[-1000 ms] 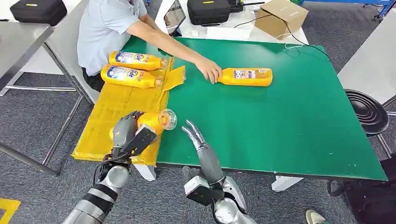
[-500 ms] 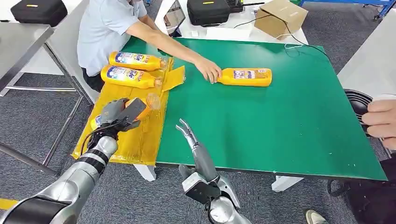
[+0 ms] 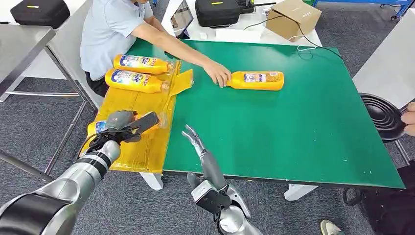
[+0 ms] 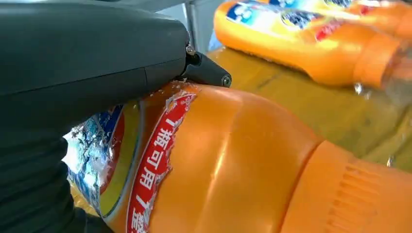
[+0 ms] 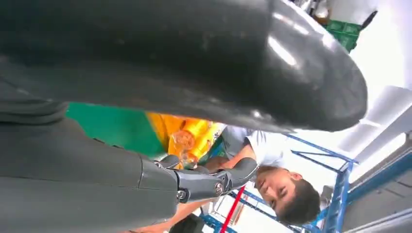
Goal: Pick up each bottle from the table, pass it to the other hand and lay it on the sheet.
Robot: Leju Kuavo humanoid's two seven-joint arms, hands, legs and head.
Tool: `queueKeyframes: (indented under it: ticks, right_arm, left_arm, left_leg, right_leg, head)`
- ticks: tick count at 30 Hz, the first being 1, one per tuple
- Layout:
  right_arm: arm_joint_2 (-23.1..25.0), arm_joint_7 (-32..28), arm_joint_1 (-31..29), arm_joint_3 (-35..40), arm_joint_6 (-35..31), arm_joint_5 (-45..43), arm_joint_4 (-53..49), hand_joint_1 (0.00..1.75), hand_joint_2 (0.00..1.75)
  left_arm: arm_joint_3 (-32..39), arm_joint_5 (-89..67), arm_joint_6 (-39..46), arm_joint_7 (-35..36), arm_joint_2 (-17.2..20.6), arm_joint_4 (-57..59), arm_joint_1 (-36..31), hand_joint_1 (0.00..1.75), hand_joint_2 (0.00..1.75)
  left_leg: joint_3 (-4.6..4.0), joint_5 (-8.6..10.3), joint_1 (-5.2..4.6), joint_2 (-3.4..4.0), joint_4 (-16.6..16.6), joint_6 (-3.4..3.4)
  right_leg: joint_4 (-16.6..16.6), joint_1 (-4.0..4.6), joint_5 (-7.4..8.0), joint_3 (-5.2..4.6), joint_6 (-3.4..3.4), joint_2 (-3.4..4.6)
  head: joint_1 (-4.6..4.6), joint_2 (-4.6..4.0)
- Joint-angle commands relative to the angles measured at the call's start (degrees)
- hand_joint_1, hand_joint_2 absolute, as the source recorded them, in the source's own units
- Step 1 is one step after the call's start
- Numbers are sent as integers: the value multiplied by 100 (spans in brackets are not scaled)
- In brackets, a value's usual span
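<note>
At the near edge of the green desk [image 3: 293,137], the right hand [image 3: 195,142] is held above the surface with its fingers [image 3: 190,131] spread and nothing between them; it stands apart from every bottle. To its left, the yellow sheet [image 3: 132,105] is laid along the left side of the desk, and over its near part the left hand [image 3: 128,125] is wrapped around an orange bottle [image 3: 100,126]. In the head view this bottle is seen lying nearly level, low over the sheet, with its clear cap [image 3: 161,119] pointed toward the green surface; whether it touches the sheet cannot be told. In the left wrist view the thumb [image 4: 97,58] is pressed on the label of the bottle, and the ribbed orange neck is seen beyond it.

Farther along the sheet, two more bottles are laid side by side: the nearer one [image 3: 134,81] and the farther one [image 3: 142,63], both with caps turned toward the green surface. A folded flap [image 3: 182,82] of the sheet is raised just beside them.

Farther out on the green surface, a fourth bottle [image 3: 257,80] is laid on its side, and its cap end is touched by the hand [image 3: 219,73] of a person [image 3: 112,34] in a light blue shirt, seated beyond the far left corner. Past the far edge, a cardboard box [image 3: 293,17] and a black case [image 3: 218,11] are set on a white table.
</note>
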Motion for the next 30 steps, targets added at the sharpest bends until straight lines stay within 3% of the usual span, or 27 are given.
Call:
queueKeyframes:
  ticks: [1,4,5,6,7,8,9,10,16,30]
  right_arm:
    - [35,-24,-286,-95,47,-77,473,0,0]
    - [29,-38,-287,-68,83,-78,504,0,0]
    - [22,-55,-284,-45,121,-80,518,0,0]
    - [24,-74,-262,-42,139,-100,522,0,0]
    - [18,-96,-251,-39,142,-110,528,0,0]
    - [18,-127,-260,-26,156,-130,564,0,0]
    - [26,-152,-274,-17,178,-148,589,0,0]
    - [31,-185,-281,-10,197,-168,601,0,175]
    - [56,-246,-355,102,305,-204,742,0,175]
    - [44,-281,-368,95,275,-207,845,0,175]
  left_arm:
    - [-265,-66,-222,78,-39,534,94,175,175]
    - [-201,-20,-317,23,-44,540,98,175,175]
    - [-87,107,-421,-150,-69,502,153,159,175]
    - [49,287,-549,-464,-80,415,242,115,175]
    - [112,383,-590,-705,-83,372,305,35,175]
    - [117,460,-776,-1007,-64,352,351,0,175]
    - [17,387,-873,-1153,-23,338,358,0,175]
    - [-61,334,-892,-1282,-3,297,372,0,175]
    - [-181,431,-1438,-1754,54,241,364,0,175]
    - [-449,338,-1514,-1950,71,107,311,0,175]
  left_leg:
    - [22,-2,-1,12,-10,-3]
    - [20,-1,-2,11,-10,-3]
    - [16,-1,-1,9,-8,-2]
    - [26,-3,1,16,-12,-5]
    - [25,-3,-2,14,-12,-3]
    - [30,-2,1,16,-16,-5]
    - [35,-2,-1,20,-19,-5]
    - [30,-1,-3,17,-16,-4]
    - [27,-1,-1,4,-12,-4]
    - [29,5,-5,-14,-8,-7]
  right_leg:
    - [-10,1,1,19,-7,7]
    - [-9,0,1,16,-7,6]
    - [-7,0,1,14,-5,5]
    - [-12,3,1,22,-10,10]
    - [-11,0,1,21,-7,10]
    - [-16,3,3,27,-10,10]
    - [-18,1,3,29,-11,13]
    - [-14,-1,2,24,-8,12]
    - [-12,0,1,32,-9,3]
    - [-7,-4,-1,37,-7,-14]
  head:
    - [-2,0]
    - [-2,0]
    - [0,0]
    - [0,0]
    - [-2,0]
    - [0,0]
    - [-2,0]
    - [0,0]
    - [2,0]
    - [0,0]
